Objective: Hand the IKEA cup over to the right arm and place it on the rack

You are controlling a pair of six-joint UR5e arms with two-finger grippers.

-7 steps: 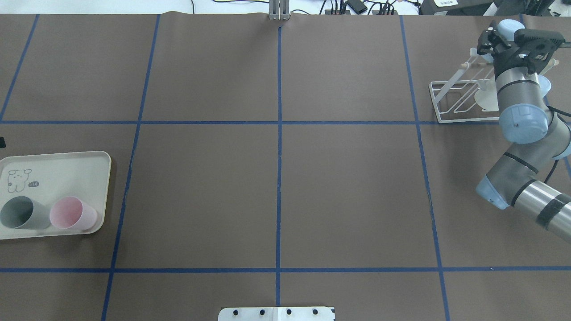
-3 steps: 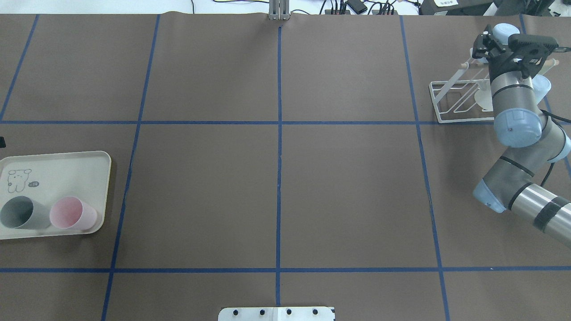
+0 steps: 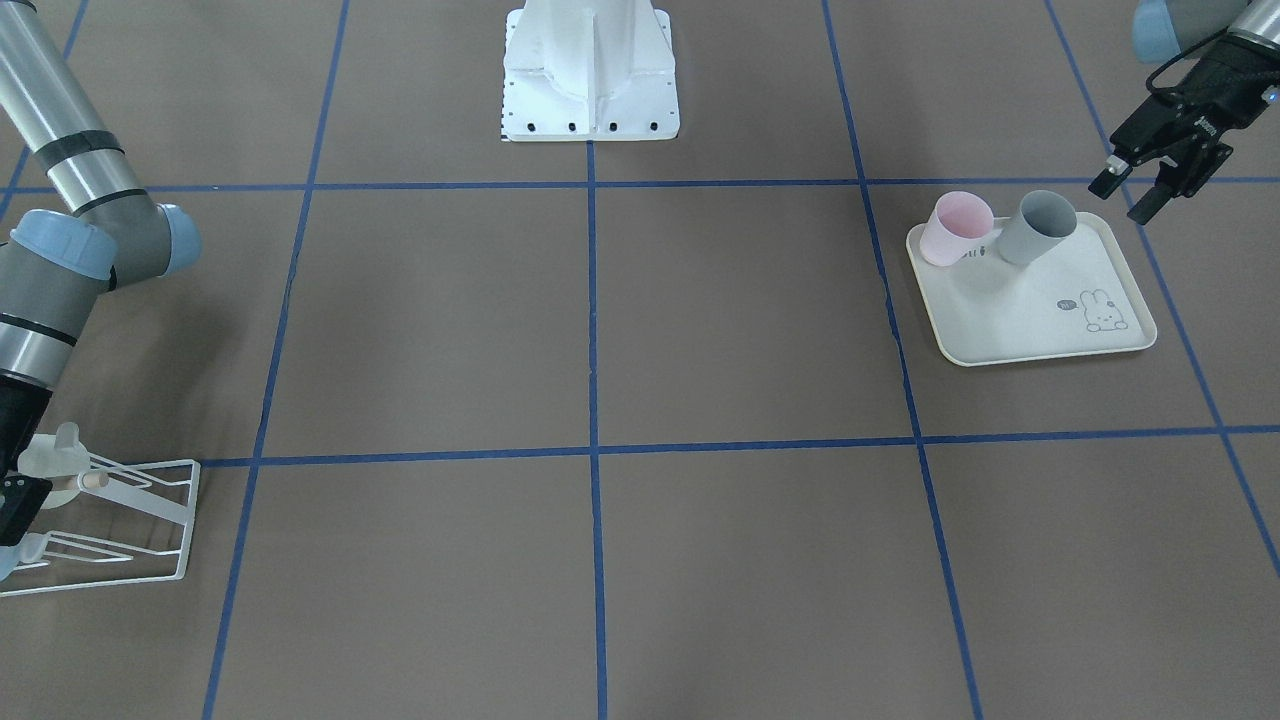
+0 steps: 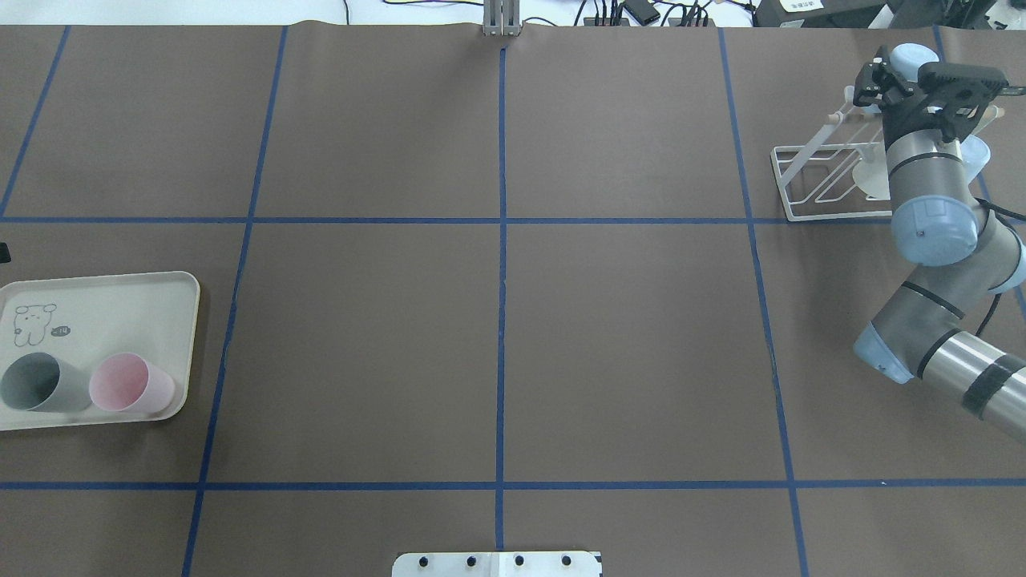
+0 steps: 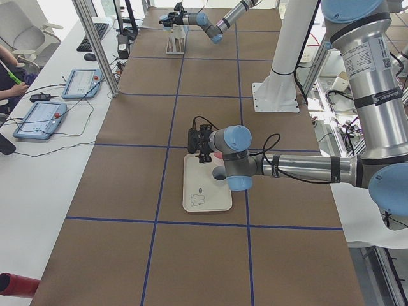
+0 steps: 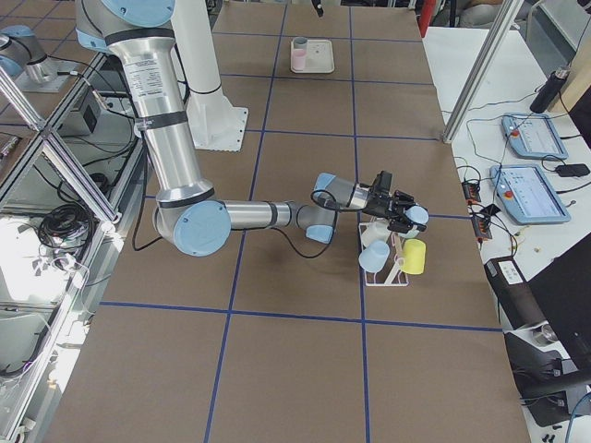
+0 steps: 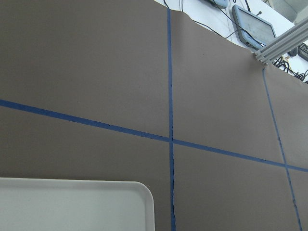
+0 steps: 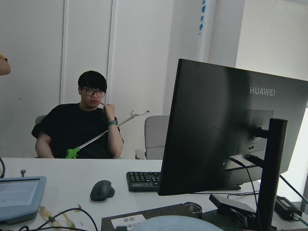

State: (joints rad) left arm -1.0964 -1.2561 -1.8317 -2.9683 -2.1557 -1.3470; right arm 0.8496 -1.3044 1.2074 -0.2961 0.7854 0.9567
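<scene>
Right jaws clamped on the light blue IKEA cup point(image 4: 914, 54), one finger point(image 4: 872, 80) showing on its left side and the other hidden under the camera mount. Cup is held over the far end of the rack point(image 4: 789, 183), right by the wooden rod point(image 4: 850, 116); can't tell if it touches a prong. The rack sits at the far right of the surface point(image 4: 361, 336) and carries a second light blue cup point(image 6: 374, 257), a yellow cup point(image 6: 413, 257) and a whitish cup point(image 3: 48, 455). Right arm point(image 4: 934, 216) reaches in from the right edge, wrist over the rack. Right wrist view catches the cup's rim at the bottom, with a seated person point(image 8: 86, 125) and a black monitor point(image 8: 226, 130) beyond. Left jaws spread wide and empty, hanging above the surface just off the left end of the cream tray point(image 3: 1030, 325), near the grey cup point(image 3: 1037, 228) but not touching it. Pink cup point(image 3: 955, 230) stands just beside the grey one, both upright on the near side of the tray. Tray is at the left edge of the surface, well apart from the rack. Left arm point(image 5: 299, 167) stretches out high up, off the tray's left end. Blue tape lines grid the brown surface.
</scene>
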